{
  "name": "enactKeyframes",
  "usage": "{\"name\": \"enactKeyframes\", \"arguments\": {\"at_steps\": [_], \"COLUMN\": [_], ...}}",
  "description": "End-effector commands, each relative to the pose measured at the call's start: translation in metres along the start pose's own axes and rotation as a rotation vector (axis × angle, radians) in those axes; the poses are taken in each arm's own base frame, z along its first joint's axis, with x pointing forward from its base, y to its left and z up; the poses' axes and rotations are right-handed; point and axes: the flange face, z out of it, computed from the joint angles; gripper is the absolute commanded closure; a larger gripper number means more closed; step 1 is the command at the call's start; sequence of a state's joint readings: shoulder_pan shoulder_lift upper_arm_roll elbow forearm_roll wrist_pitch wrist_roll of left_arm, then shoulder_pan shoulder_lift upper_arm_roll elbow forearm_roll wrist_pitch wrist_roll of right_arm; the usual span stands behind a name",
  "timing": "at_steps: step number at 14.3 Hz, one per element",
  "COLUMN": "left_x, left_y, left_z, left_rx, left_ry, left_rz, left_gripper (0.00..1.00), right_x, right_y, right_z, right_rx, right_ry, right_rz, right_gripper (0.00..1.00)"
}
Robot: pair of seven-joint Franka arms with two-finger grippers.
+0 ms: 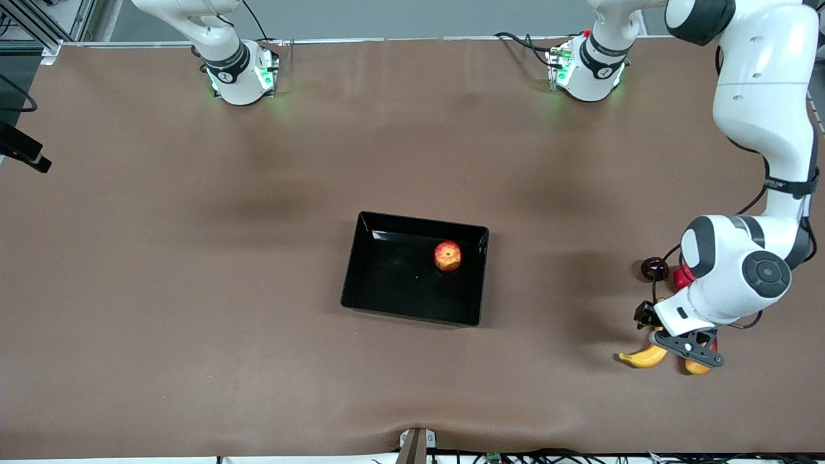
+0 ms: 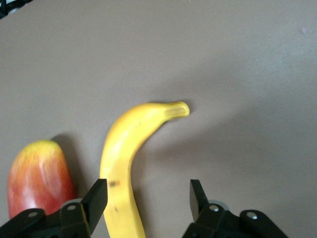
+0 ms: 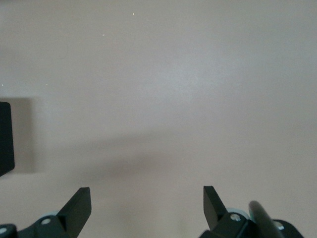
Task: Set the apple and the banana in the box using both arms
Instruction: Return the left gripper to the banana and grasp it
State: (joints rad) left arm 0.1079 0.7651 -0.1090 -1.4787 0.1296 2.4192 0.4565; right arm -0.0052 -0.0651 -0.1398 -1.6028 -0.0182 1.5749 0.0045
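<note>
- Apple [image 1: 447, 255] in box [image 1: 361, 270]; banana [image 2: 124, 163] on table at left arm's end.
- Left gripper [image 2: 147, 201] straddles banana, jaws apart, one side gapped: centre before squeezing.
- Right gripper [image 3: 147, 206] waits, jaws wide, empty.

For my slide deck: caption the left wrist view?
Left gripper open around the banana on the table, mango beside it.

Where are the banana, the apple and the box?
banana [image 2: 126, 148]: left wrist view, middle of its yellow body.
apple [image 1: 447, 255]: front view, its top, inside the box.
box [image 1: 419, 222]: front view, the wall toward the robots.
</note>
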Motion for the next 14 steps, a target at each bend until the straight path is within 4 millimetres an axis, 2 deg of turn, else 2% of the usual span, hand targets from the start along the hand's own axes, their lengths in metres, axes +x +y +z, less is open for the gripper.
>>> {"name": "enactKeyframes", "arguments": {"at_steps": [1, 4, 8, 9, 11, 12, 13, 14], "left_x": [0.000, -0.010, -0.014, -0.015, -0.020, -0.019, -0.016, -0.012], "left_y": [-0.010, -0.027, -0.030, -0.028, -0.035, -0.036, -0.035, -0.034], "left_z": [0.017, 0.031, 0.048, 0.055, 0.056, 0.052, 0.046, 0.036], "left_rx": [0.045, 0.081, 0.096, 0.085, 0.084, 0.088, 0.091, 0.089], "left_ry": [0.043, 0.061, 0.083, 0.082, 0.081, 0.085, 0.093, 0.099], "left_rz": [0.118, 0.195, 0.218, 0.207, 0.185, 0.181, 0.188, 0.184], "left_gripper": [0.30, 0.34, 0.35, 0.40, 0.65, 0.80, 1.00, 1.00], "right_x": [-0.002, 0.000, 0.001, 0.001, 0.001, 0.001, 0.001, 0.001], "right_y": [-0.004, 0.003, 0.004, 0.004, 0.003, 0.003, 0.002, 0.001], "right_z": [-0.005, -0.007, -0.013, -0.013, -0.013, -0.015, -0.018, -0.018], "right_rx": [-0.020, -0.020, -0.023, -0.022, -0.014, -0.012, -0.012, -0.011], "right_ry": [-0.019, -0.010, 0.001, 0.001, 0.004, 0.009, 0.013, 0.016], "right_rz": [-0.005, 0.002, 0.005, 0.005, 0.005, 0.005, 0.004, 0.004], "right_gripper": [0.00, 0.00, 0.00, 0.00, 0.00, 0.00, 0.00, 0.00]}}
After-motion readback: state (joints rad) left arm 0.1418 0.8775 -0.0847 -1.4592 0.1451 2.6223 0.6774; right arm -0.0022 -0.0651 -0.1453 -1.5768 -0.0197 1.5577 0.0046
